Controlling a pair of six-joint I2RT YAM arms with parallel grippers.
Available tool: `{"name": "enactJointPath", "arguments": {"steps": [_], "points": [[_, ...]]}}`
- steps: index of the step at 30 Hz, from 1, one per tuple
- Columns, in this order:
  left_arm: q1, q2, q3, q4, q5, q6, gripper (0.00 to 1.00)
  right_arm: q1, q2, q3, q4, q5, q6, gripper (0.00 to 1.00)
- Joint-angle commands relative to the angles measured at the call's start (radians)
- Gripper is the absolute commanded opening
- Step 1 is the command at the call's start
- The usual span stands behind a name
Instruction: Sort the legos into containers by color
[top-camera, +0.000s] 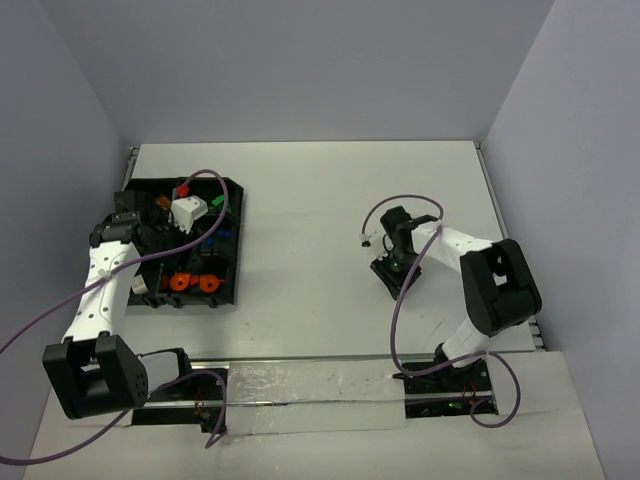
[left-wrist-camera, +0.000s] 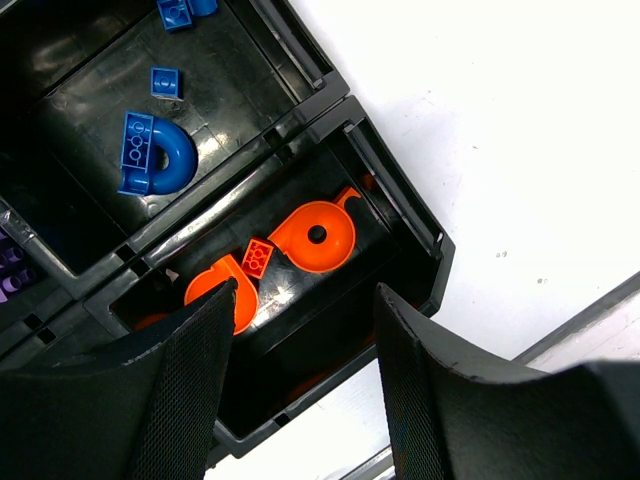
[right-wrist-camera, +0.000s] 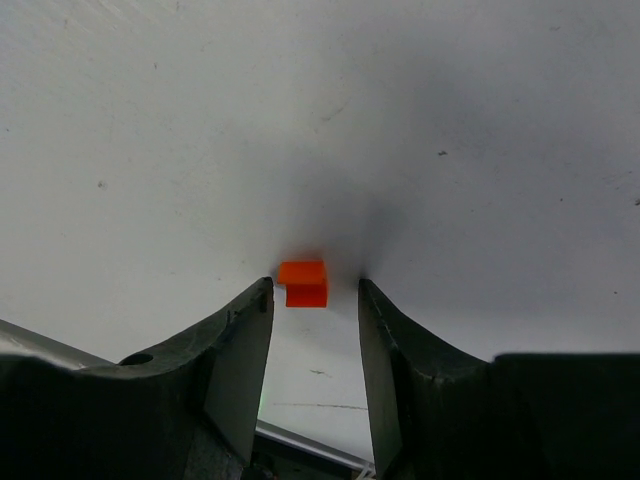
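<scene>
On the right half of the white tabletop (top-camera: 320, 200), well apart from the black plastic compartment tray (top-camera: 237, 285), a small orange plastic lego brick (right-wrist-camera: 303, 283) lies alone. The right gripper (right-wrist-camera: 315, 290) hangs directly over it. Its two black fingers stand one on each side of the brick, with a strip of table showing between each pad and the plastic, so the claw is partly open and grips nothing.

At the tray, the left gripper (left-wrist-camera: 305, 300) hovers above the corner compartment for orange pieces. That compartment holds round orange discs (left-wrist-camera: 318, 235) with a small red-orange brick (left-wrist-camera: 257, 257) lying between them. The left fingers are spread and empty. The neighbouring compartment holds a blue arch piece (left-wrist-camera: 155, 155) and small blue bricks.

The step in hand looks like the pick-up of the stray orange brick. The next move probably calls for the right fingers to settle low enough to catch the brick's flat sides and close squarely, so that so small a piece does not squirt out. The brick then has to be lifted and carried across to the orange compartment. The left arm sits over that same corner, so it would likely need to give way first.
</scene>
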Motion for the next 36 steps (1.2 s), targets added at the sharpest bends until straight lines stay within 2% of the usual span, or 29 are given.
{"name": "enactJointPath", "arguments": {"steps": [1, 10, 17, 20, 23, 28, 30, 32, 36], "points": [[0.003, 0.002, 0.050, 0.009, 0.037, 0.003, 0.64, 0.012, 0.006, -0.014, 0.021, 0.009, -0.013, 0.46], [0.003, 0.008, 0.052, 0.017, 0.044, -0.006, 0.64, 0.043, 0.023, -0.013, 0.048, 0.006, -0.006, 0.40], [0.003, 0.010, 0.062, 0.035, 0.037, -0.020, 0.64, 0.063, 0.004, -0.017, 0.042, 0.000, -0.010, 0.18], [0.003, 0.008, 0.066, 0.052, 0.054, -0.042, 0.65, 0.060, -0.018, -0.010, 0.027, -0.013, -0.001, 0.02], [0.003, 0.000, 0.074, 0.082, 0.100, -0.074, 0.68, 0.056, -0.054, 0.031, 0.006, -0.052, 0.018, 0.00], [0.002, 0.010, 0.075, 0.215, 0.195, -0.201, 0.78, 0.021, -0.083, 0.181, 0.005, -0.315, 0.104, 0.00], [-0.004, 0.032, 0.087, 0.250, 0.263, -0.228, 0.83, 0.020, -0.058, 0.255, 0.037, -0.470, 0.171, 0.00], [-0.019, 0.031, 0.070, 0.326, 0.343, -0.260, 0.88, 0.020, -0.020, 0.308, 0.089, -0.661, 0.236, 0.00], [-0.085, -0.043, -0.037, 0.568, 0.388, -0.361, 0.88, 0.025, 0.016, 0.333, 0.301, -0.870, 0.405, 0.00]]}}
